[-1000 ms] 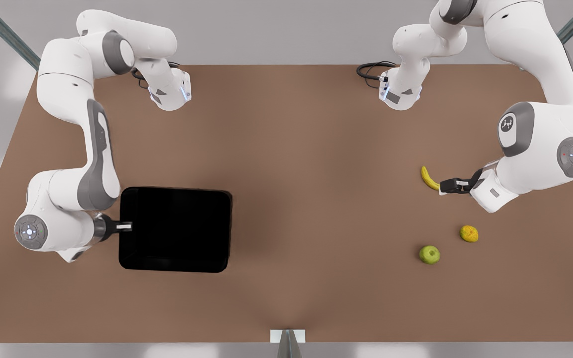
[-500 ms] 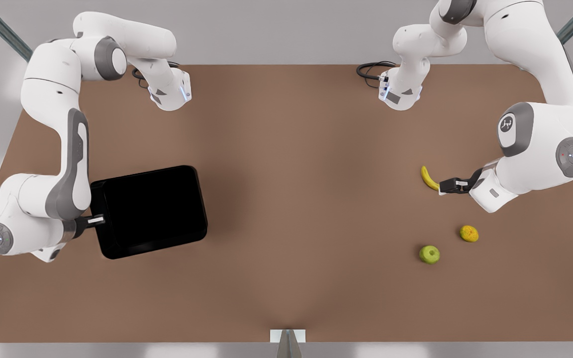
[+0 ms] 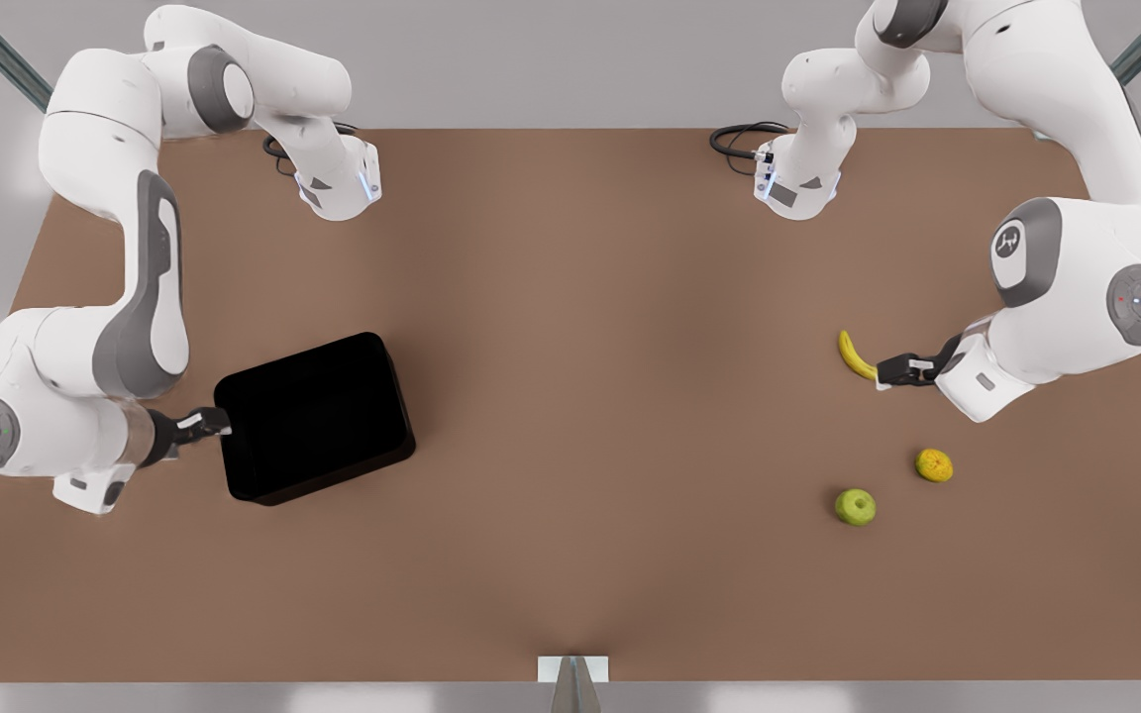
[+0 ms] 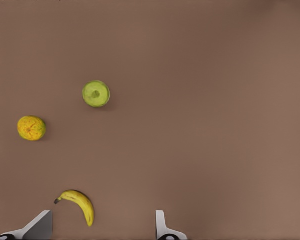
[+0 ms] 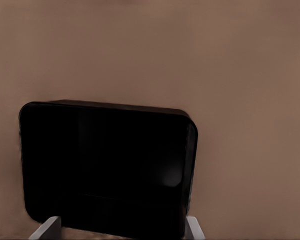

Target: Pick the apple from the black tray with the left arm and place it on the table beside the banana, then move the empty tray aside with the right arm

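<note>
Table: brown top, two white arms mounted at its far edge.

Right arm, on the front view's left: the right gripper sits at the short end of the tray that faces the table's side edge. In the right wrist view both fingers stand wide apart, so I read it as released, gripping nothing.

Left arm, on the front view's right: the left gripper hovers just beside the dark end of the banana. It is spread open and empty; this arm waits.

The tray is empty. It lies skewed to the table edges, in the half toward the front view's left, well apart from the fruit.

The apple rests on the bare table near the banana, closer to the near edge, with an orange fruit just beside it.

Progress, my judgement: apple not yet placed; tray looks set aside and let go. Placing the fruit still remains, beyond pulling the right arm clear.

Views: the wrist cameras show the finger gaps, which the front view leaves unclear. The front view alone gives the tray's angle against the table edges.
</note>
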Robot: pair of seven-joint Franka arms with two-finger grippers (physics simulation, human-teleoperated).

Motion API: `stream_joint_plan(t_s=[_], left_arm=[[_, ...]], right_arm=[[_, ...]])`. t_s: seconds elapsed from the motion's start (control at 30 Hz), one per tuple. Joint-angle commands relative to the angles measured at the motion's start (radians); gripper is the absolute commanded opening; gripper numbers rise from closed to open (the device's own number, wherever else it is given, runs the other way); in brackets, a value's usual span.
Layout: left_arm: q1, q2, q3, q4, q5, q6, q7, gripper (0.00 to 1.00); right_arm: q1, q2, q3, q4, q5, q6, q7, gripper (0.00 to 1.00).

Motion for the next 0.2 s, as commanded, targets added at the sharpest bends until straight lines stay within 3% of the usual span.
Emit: stream_joint_plan(t_s=[0.0,0.17], left_arm=[[-0.021,-0.001,-0.005,0.002,0.061,0.004,0.002,1.00],[-0.029,0.002,-0.010,0.009,0.052,0.015,-0.028,1.00]], right_arm=[[-0.002,-0.041,0.025,0.001,0.003,-0.063,0.105,1.00],[-0.005,-0.047,0.019,-0.001,0.006,-0.072,0.128,1.00]])
